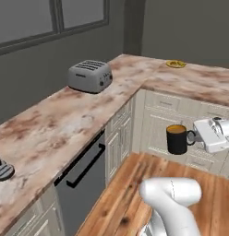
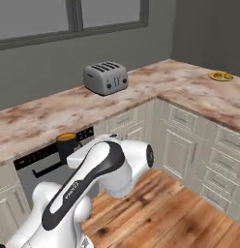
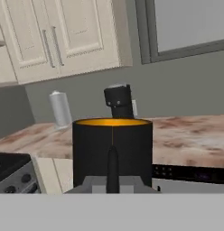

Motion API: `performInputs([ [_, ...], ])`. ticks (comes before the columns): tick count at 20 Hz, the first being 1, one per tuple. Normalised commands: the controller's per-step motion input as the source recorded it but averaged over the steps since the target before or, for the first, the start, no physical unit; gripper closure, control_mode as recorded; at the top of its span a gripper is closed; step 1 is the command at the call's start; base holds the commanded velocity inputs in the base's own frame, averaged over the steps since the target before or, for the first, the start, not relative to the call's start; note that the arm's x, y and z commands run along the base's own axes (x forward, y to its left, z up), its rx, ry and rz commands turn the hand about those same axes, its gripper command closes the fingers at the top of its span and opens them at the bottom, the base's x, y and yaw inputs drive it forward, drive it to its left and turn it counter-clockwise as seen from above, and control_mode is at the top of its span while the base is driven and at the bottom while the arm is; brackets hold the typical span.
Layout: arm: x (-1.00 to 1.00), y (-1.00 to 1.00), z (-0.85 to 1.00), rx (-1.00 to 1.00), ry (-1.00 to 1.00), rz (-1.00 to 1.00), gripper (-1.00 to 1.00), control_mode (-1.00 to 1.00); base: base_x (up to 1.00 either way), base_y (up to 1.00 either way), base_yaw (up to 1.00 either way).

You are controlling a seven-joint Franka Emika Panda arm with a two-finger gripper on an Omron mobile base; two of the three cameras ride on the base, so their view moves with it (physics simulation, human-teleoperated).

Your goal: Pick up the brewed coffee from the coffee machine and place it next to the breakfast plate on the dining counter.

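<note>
So the end effector has the brewed coffee by its handle, clamped on it, and the mug is up in the air over the wooden floor, well clear of any table. In the left base view the black mug hangs upright in front of the white cabinet doors, orange-brown liquid at the top, handle pointing toward the white hand on the right. From the right base view you can just see the mug peeking out behind the arm's big white elbow, in front of the dishwasher.

Hand view is looking right across the mug; the handle runs straight down the middle toward the camera, with the fingertips too close in to make out separately. Behind it the coffee machine sits on the far table, a tall grey cylinder off to its left, and a stove corner at lower left.

The breakfast plate is way off on the dining counter, well apart from the mug; it also shows at the right edge of the right base view. Silver toaster sits on the marbled table under the window. The coffee machine's little round drip tray shows at the left edge
</note>
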Motion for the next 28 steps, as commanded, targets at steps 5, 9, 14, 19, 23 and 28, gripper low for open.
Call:
performInputs([
  [5, 0.00, 0.00, 0.00, 0.00, 0.00, 0.00, 1.00, 1.00, 0.00, -0.10, -0.80],
  [9, 0.00, 0.00, 0.00, 0.00, 0.00, 0.00, 1.00, 1.00, 0.00, -0.16, -0.77],
  [14, 0.00, 0.00, 0.00, 0.00, 0.00, 0.00, 1.00, 1.00, 0.04, -0.20, -0.75],
  [19, 0.00, 0.00, 0.00, 0.00, 0.00, 0.00, 1.00, 1.00, 0.37, -0.21, -0.66],
  [23, 0.00, 0.00, 0.00, 0.00, 0.00, 0.00, 1.00, 1.00, 0.73, -0.18, -0.54],
  [28, 0.00, 0.00, 0.00, 0.00, 0.00, 0.00, 1.00, 1.00, 0.99, -0.10, -0.41],
])
